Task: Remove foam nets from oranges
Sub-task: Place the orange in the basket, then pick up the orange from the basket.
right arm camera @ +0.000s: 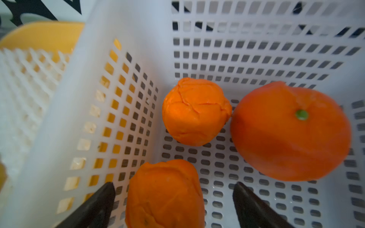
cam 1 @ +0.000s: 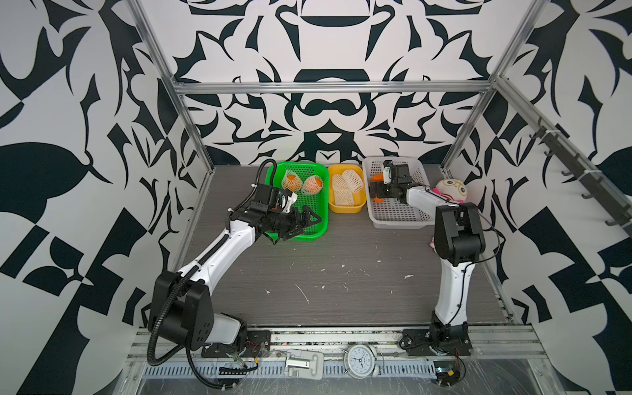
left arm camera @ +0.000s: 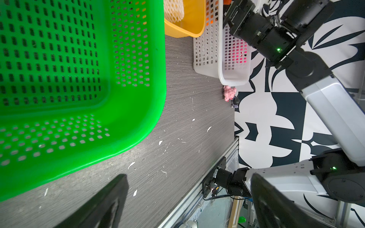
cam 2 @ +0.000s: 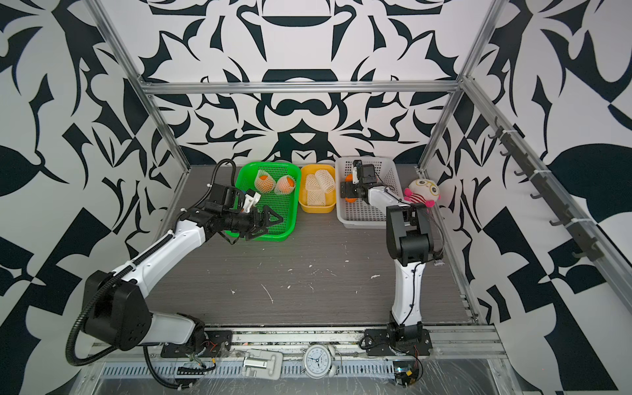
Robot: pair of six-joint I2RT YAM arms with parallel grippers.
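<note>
Two oranges still in foam nets (cam 1: 292, 181) (cam 1: 313, 184) lie at the back of the green basket (cam 1: 309, 201). Several empty foam nets (cam 1: 347, 184) fill the yellow tub (cam 1: 345, 209). Three bare oranges (right arm camera: 195, 111) (right arm camera: 290, 131) (right arm camera: 165, 193) rest in the white basket (cam 1: 396, 219). My right gripper (right arm camera: 173, 185) is open low over that basket, the nearest bare orange sitting between its fingers with a gap on each side. My left gripper (cam 1: 307, 222) is open and empty above the green basket's near right corner; in the left wrist view it (left arm camera: 188, 177) frames only bare table.
A plush doll (cam 1: 451, 189) leans against the white basket's right side, and a small pink toy (left arm camera: 229, 93) lies by its near corner. White foam scraps dot the grey table (cam 1: 342, 273). An alarm clock (cam 1: 360, 360) sits on the front rail.
</note>
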